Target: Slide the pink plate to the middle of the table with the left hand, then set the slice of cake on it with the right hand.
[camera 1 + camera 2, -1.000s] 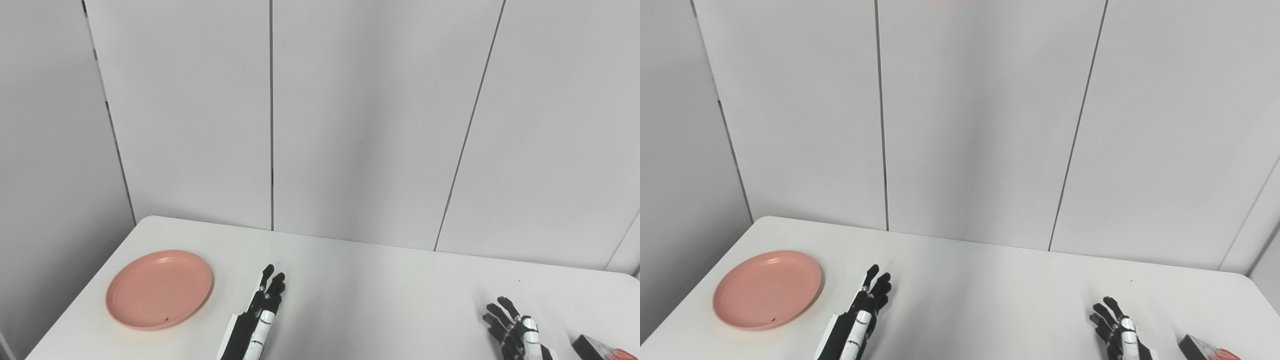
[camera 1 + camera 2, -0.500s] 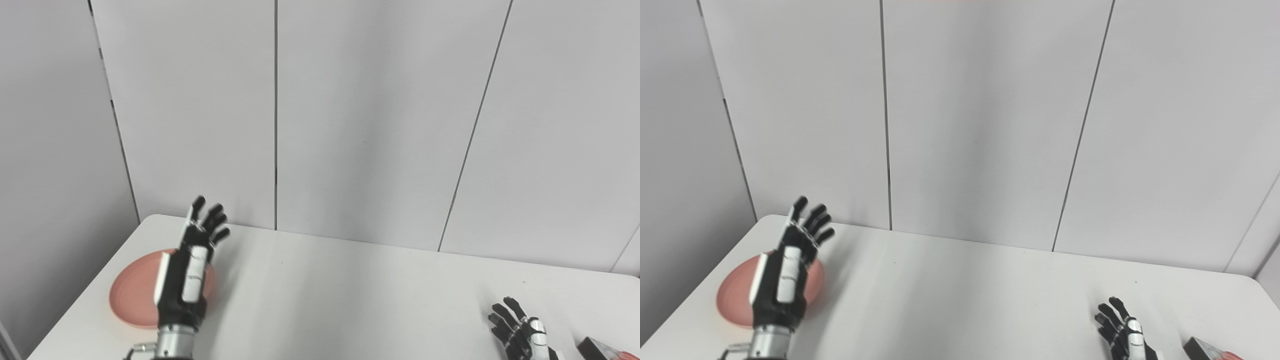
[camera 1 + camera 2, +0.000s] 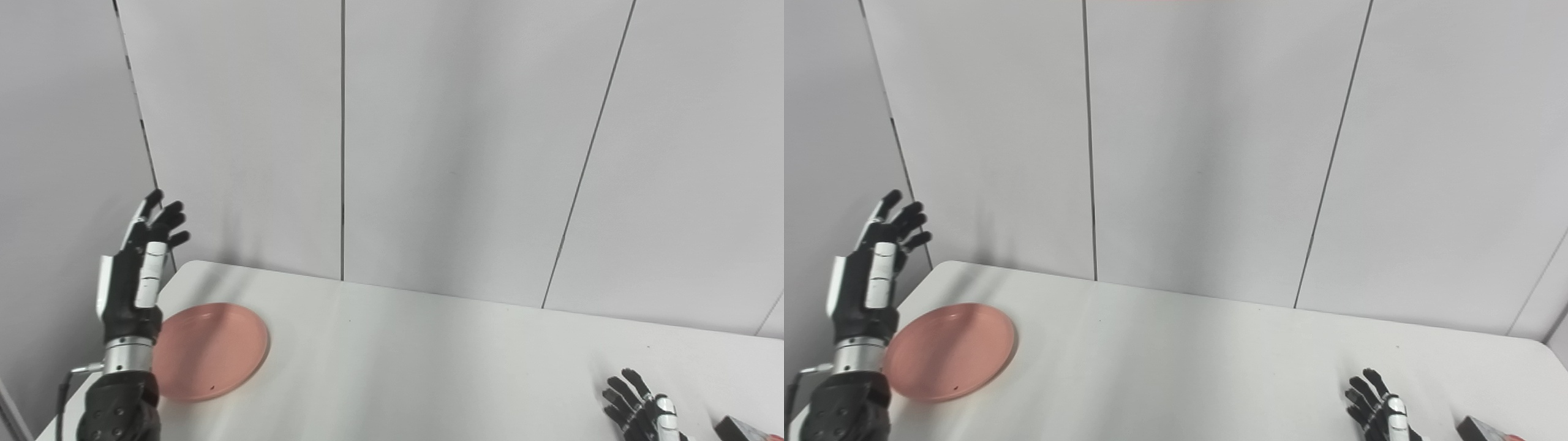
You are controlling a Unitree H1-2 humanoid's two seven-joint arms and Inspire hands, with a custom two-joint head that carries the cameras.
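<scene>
Both hands, left (image 3: 138,269) and right (image 3: 643,413), spread empty fingers; round pink plate (image 3: 211,350) lies bare.

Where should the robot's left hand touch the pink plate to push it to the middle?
Probably the far-left rim of the pink plate. It lies flat and shallow near the table's left edge, so there is little to grab. The open left hand is raised beside it; it could lower outside that rim and push rightward.
</scene>
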